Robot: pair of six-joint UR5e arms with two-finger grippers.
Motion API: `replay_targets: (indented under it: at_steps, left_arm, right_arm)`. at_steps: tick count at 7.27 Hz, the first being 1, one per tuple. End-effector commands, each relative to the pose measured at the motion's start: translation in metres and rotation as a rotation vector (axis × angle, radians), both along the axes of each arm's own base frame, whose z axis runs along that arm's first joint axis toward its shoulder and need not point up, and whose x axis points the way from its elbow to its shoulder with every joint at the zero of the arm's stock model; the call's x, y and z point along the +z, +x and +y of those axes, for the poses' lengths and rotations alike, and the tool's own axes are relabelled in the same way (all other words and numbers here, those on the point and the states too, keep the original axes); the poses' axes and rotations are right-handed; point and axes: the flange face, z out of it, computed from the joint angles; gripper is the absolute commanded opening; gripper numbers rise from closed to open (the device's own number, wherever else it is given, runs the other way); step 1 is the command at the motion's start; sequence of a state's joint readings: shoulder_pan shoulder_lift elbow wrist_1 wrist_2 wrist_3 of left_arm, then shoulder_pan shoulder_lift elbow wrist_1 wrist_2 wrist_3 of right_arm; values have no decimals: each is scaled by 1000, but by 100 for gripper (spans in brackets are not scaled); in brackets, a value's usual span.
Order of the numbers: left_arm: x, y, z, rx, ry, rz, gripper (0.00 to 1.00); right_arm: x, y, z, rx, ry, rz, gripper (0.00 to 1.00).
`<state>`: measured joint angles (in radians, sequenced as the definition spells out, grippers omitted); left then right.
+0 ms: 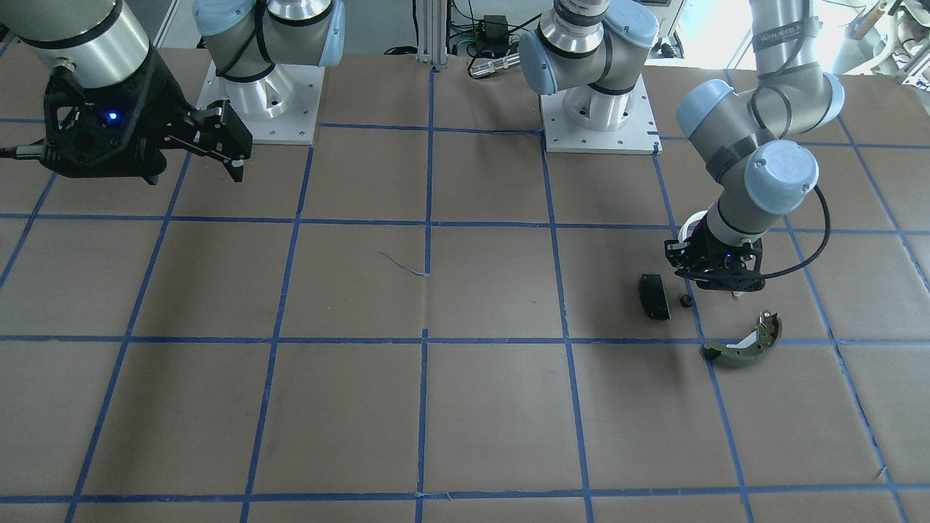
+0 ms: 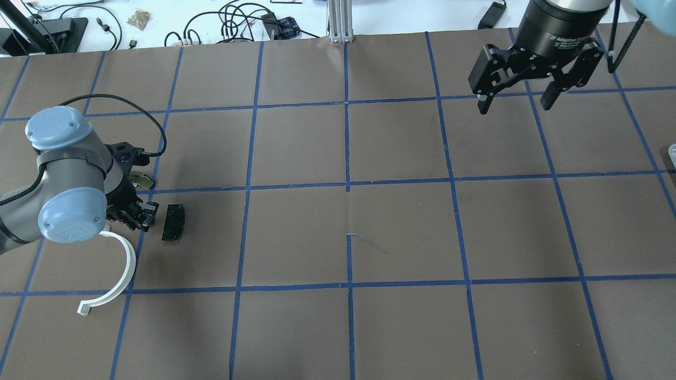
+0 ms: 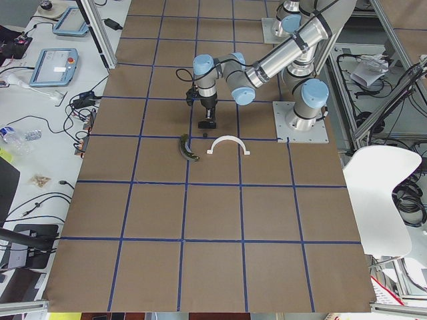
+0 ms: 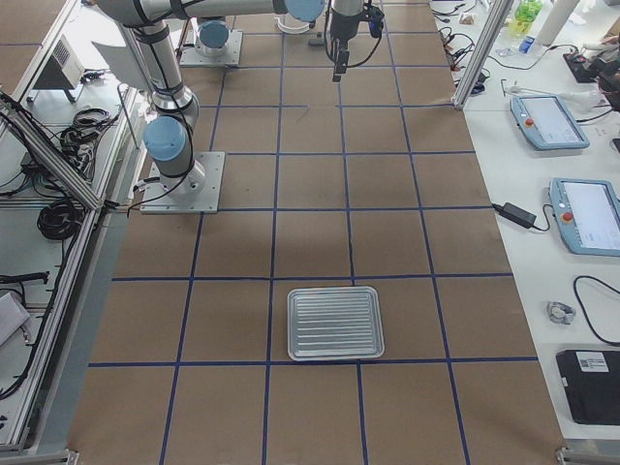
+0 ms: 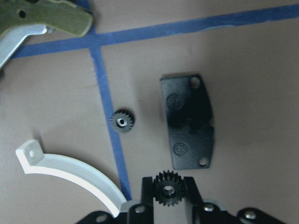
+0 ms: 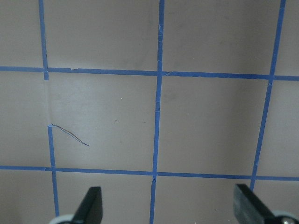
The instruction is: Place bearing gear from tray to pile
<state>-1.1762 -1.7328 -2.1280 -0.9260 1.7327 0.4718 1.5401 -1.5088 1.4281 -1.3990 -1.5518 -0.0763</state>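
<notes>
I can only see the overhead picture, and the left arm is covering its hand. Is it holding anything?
Observer: Yes. The left wrist view shows the left hand shut on a small black gear.
Operator: Are there more gears down there?
Observer: One more. A second gear lies loose between the white half-ring and the black pad.
Operator: Where's the tray?
Observer: The exterior right view shows the metal tray at the table's other end, far from that arm.
</notes>
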Motion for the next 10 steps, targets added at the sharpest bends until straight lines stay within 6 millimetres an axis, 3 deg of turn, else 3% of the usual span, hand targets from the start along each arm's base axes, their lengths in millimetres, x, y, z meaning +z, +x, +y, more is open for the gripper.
replay_targets:
  at_steps: [1, 6, 8, 9, 10]
  left_arm:
    - [-8, 13, 3, 15, 4, 11, 0]
    - [-24, 9, 14, 28, 39, 54, 1]
    - [-25, 7, 13, 27, 34, 71, 13]
    - [-24, 7, 13, 26, 31, 70, 32]
    - [-23, 8, 13, 25, 30, 73, 87]
  right_arm:
    - [0, 0, 0, 5, 1, 0, 100]
    - [-8, 0, 4, 0, 16, -3, 100]
    - [-7, 1, 9, 0, 8, -3, 100]
    - [-7, 1, 9, 0, 8, -3, 100]
    - [-7, 1, 8, 5, 7, -3, 100]
